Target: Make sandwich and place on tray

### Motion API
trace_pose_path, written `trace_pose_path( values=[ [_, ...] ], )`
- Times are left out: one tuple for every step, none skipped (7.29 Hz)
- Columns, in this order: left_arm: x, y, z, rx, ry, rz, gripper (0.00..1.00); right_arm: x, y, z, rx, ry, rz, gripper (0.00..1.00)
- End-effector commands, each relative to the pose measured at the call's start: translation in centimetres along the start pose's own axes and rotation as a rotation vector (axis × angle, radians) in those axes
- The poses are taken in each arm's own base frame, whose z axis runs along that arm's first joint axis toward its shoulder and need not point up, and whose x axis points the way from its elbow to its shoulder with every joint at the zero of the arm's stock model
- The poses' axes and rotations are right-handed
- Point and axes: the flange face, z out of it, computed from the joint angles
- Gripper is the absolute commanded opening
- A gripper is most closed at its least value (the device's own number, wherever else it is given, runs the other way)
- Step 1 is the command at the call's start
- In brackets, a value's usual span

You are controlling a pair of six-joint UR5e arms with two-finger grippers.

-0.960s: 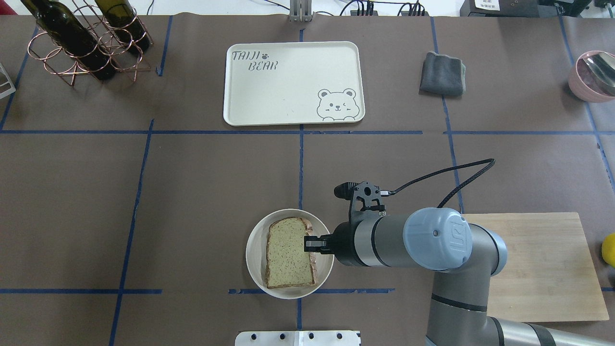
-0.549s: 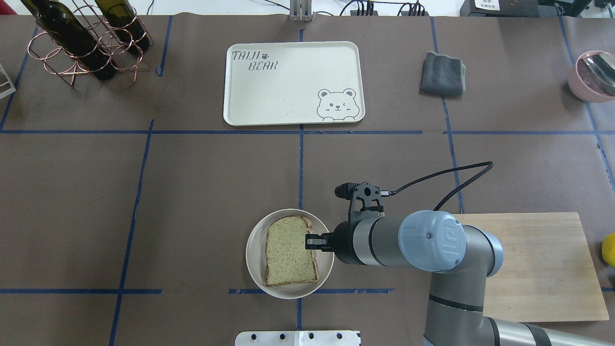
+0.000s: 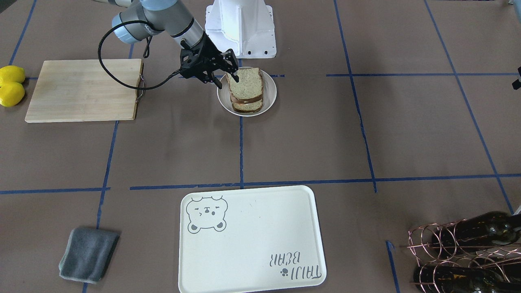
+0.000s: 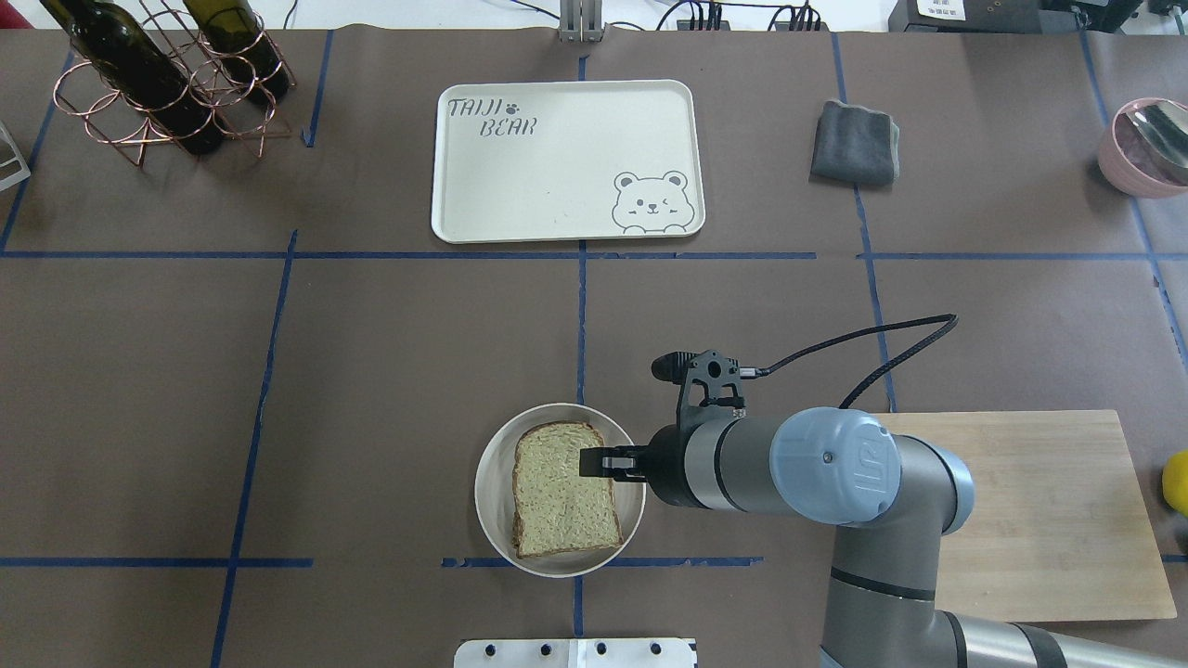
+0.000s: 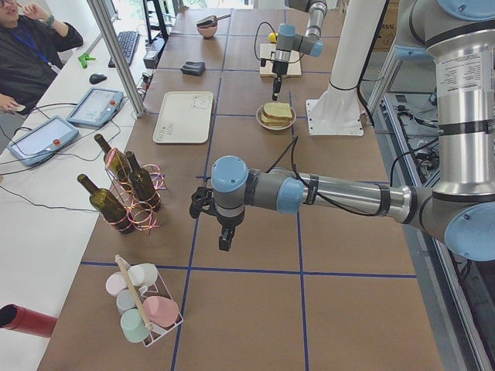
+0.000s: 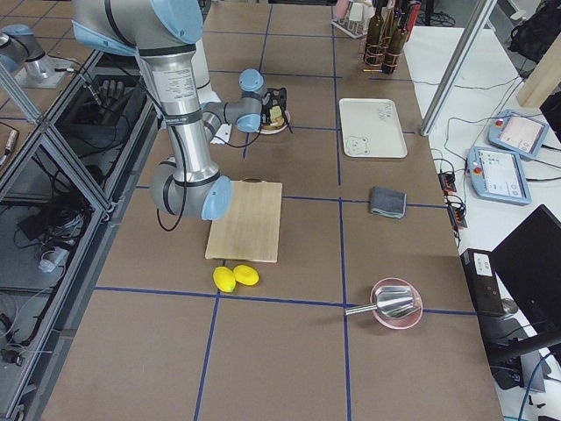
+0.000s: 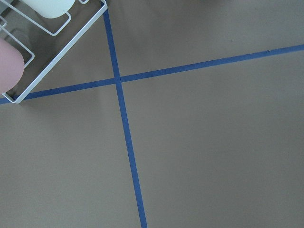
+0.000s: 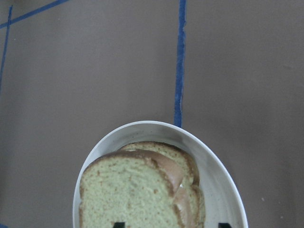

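The sandwich (image 4: 564, 490) lies in a small round off-white bowl (image 4: 487, 482) at the near middle of the table, tan top slice flat and a lower slice under it. It also shows in the front view (image 3: 245, 87) and the right wrist view (image 8: 128, 190). My right gripper (image 4: 594, 461) hovers low at the sandwich's right edge, its jaws apart and holding nothing (image 3: 228, 79). The cream tray (image 4: 557, 176) with the bear drawing lies at the far middle with nothing on it. My left gripper (image 5: 223, 236) hangs over bare table far to the left; it holds nothing, but I cannot tell whether it is open.
A wooden cutting board (image 4: 1039, 520) lies right of the bowl, with lemons (image 3: 11, 85) beyond it. A grey cloth (image 4: 854, 141) lies right of the tray. A wire rack of wine bottles (image 4: 158, 83) is far left, a pink bowl (image 4: 1146, 148) far right.
The top bread slice has barely moved and still lies slightly off the lower slice. My right gripper shifted slightly left over the sandwich's edge.
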Motion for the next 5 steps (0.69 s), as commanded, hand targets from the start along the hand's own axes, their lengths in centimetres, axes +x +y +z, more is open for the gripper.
trace_pose_path(
  values=[
    [0.5, -0.6, -0.5, 0.011, 0.001, 0.009, 1.0, 1.6, -4.3, -1.7, -0.008, 0.159, -0.009, 1.0],
    [1.7, -2.7, -1.5, 0.043, 0.003, 0.044, 1.0, 2.9, -6.7, -2.9, -0.031, 0.219, -0.107, 1.0],
    [2.2, -3.4, -2.0, 0.054, 0.003, 0.057, 1.0, 5.4, -10.6, -4.8, -0.063, 0.277, -0.154, 1.0],
    [2.7, -4.2, -2.4, 0.076, 0.0, 0.084, 1.0, 8.5, -14.2, -7.4, -0.098, 0.313, -0.201, 1.0],
    [2.8, -4.6, -2.5, 0.089, 0.001, 0.099, 1.0, 13.1, -16.4, -10.1, -0.129, 0.334, -0.259, 1.0]
  ],
)
